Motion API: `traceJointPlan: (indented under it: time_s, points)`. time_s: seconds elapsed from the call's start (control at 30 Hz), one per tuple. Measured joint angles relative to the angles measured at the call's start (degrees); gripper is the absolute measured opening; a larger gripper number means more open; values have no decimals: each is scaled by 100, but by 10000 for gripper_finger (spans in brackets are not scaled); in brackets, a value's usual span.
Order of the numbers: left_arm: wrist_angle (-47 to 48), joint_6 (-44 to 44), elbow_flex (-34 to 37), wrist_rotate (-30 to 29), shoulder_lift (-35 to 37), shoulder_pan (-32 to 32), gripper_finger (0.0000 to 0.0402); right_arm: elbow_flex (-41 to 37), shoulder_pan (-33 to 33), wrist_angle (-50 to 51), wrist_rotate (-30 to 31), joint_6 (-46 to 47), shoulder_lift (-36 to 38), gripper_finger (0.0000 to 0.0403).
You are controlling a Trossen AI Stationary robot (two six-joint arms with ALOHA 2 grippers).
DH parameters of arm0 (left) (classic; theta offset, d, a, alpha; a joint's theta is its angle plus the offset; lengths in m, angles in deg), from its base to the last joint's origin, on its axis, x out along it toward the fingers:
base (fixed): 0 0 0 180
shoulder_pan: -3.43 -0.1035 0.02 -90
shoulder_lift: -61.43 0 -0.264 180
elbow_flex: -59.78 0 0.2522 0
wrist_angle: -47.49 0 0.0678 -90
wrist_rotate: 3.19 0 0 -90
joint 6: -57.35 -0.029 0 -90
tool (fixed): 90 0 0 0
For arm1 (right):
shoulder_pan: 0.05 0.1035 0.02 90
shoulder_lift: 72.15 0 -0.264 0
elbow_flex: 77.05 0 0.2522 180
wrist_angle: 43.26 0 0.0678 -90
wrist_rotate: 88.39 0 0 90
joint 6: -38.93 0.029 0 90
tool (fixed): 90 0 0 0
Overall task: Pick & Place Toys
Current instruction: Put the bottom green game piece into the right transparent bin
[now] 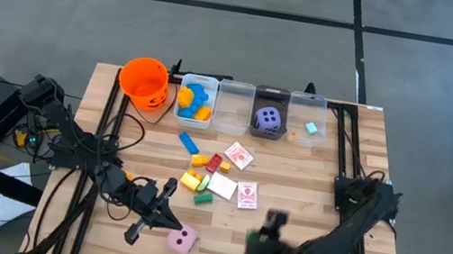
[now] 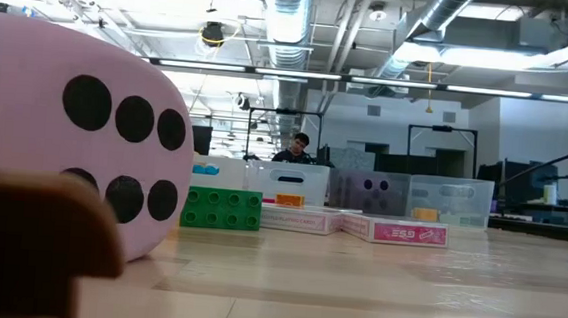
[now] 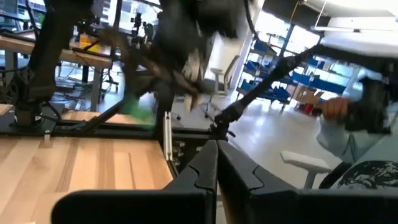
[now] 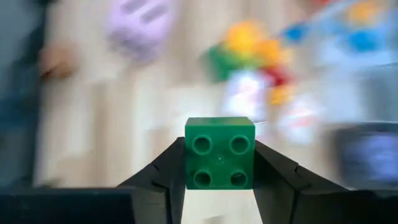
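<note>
A green block [image 4: 219,152] sits pinched between the two fingers of the right gripper [image 4: 219,180], studs facing the wrist camera, lifted above the near edge of the table [image 1: 358,157]. Ahead of that gripper lie the loose blocks and cards [image 1: 245,194], with the clear bins [image 1: 235,101] and orange bucket [image 1: 144,80] farther off. The left gripper [image 1: 159,217] is raised, its fingers pressed together and empty, well higher than the pink die [image 1: 182,240].
</note>
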Motion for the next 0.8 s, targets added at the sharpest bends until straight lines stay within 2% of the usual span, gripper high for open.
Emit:
traceJointPlan:
  time_s: [0.13, 0.27, 0.47, 0.6, 0.7, 0.8]
  points:
    - [335, -1, 0, 2, 0, 0, 0, -298, 13, 449, 1498, 512, 676, 137]
    - [603, 1, 0, 1, 0, -1, 0, -1373, -163, 397, 2252, 796, 1533, 137]
    - [617, 1, 0, -37, 0, -13, 0, -3844, -989, 169, 2728, 1765, 3183, 137]
    - [615, -10, 0, -445, 0, -68, 0, -5540, -1841, -433, 3252, 2276, 4477, 137]
    - [615, -12, 0, -648, 0, -204, 0, -6661, -2485, -1106, 3282, 2422, 5437, 137]
    - [615, -17, 0, -678, 0, -400, 0, -7684, -3009, -2243, 2932, 1910, 6326, 137]
